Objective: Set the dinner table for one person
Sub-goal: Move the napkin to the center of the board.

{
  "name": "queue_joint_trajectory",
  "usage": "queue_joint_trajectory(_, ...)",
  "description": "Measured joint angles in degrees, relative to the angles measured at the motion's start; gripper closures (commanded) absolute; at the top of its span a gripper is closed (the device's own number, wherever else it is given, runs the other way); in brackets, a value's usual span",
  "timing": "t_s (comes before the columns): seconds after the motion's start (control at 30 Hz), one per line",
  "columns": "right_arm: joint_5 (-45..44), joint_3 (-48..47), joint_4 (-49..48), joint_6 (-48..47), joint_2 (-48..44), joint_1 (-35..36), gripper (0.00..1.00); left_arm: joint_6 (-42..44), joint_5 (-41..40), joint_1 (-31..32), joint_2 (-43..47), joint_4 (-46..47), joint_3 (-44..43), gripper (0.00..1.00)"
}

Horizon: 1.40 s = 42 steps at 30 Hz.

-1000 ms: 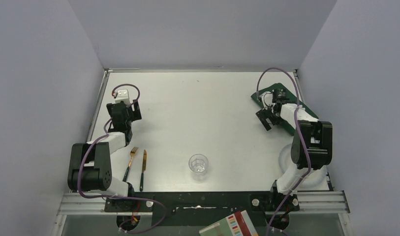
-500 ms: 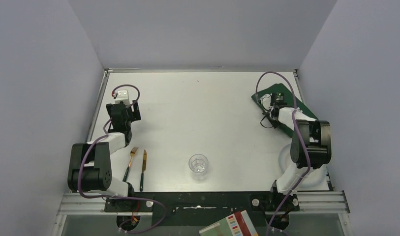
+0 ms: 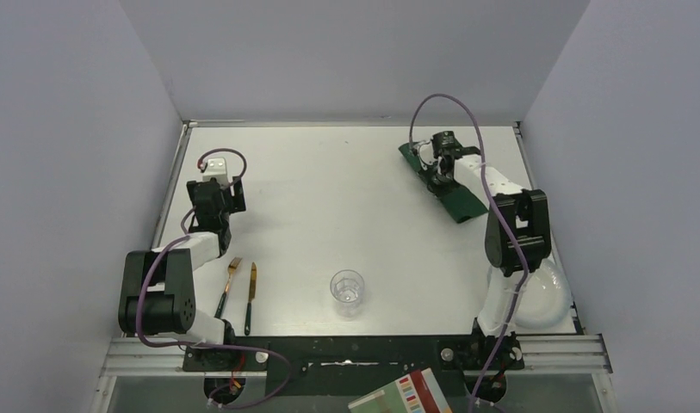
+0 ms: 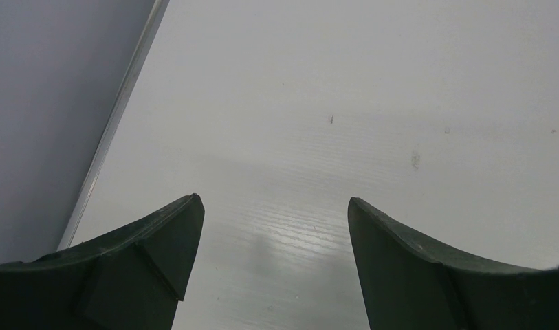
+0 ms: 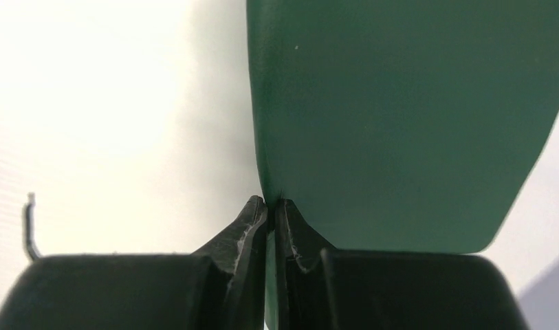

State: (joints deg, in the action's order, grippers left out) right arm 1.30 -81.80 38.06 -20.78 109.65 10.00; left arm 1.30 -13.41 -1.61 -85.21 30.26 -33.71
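The dinner table (image 3: 329, 189) is a large white top with a thin metal rim. My right gripper (image 3: 438, 167) is at its far right, shut on the edge of a dark green placemat (image 3: 454, 196). In the right wrist view the placemat (image 5: 400, 124) fills the upper right, its edge pinched between the closed fingertips of the right gripper (image 5: 271, 201). My left gripper (image 3: 219, 194) is over the table's left side. In the left wrist view the left gripper (image 4: 271, 206) stands open with only bare table (image 4: 331, 82) between its fingers.
A fork (image 3: 228, 284) and a knife (image 3: 250, 297) lie side by side near the front left. A clear glass (image 3: 347, 290) stands at the front middle. A clear plate (image 3: 540, 297) sits at the front right corner by the right arm's base.
My right gripper has shut on the placemat's edge and carried it left and toward the far edge, turning it. The left arm has barely moved.
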Motion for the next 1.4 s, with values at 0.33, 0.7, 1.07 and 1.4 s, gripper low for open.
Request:
queue_joint_trajectory(0.33, 15.0, -18.8, 8.4, 14.1, 13.6, 7.1, 1.0, 2.0, 0.2, 0.1, 0.0, -0.7, -0.1, 0.46)
queue_joint_trajectory(0.7, 27.2, -23.0, 13.0, 20.3, 17.8, 15.4, 0.43, 2.4, -1.8, 10.8, -0.5, -3.3, -3.3, 0.84)
queue_joint_trajectory(1.07, 36.4, -26.8, 8.9, 18.5, 11.9, 11.4, 0.17, -12.7, 5.9, 10.8, -4.6, -8.0, -10.8, 0.64)
queue_joint_trajectory(1.4, 32.7, -9.5, 2.0, 10.4, -1.3, -14.5, 0.51, -40.3, 22.6, 14.5, -20.5, -1.6, -19.6, 1.0)
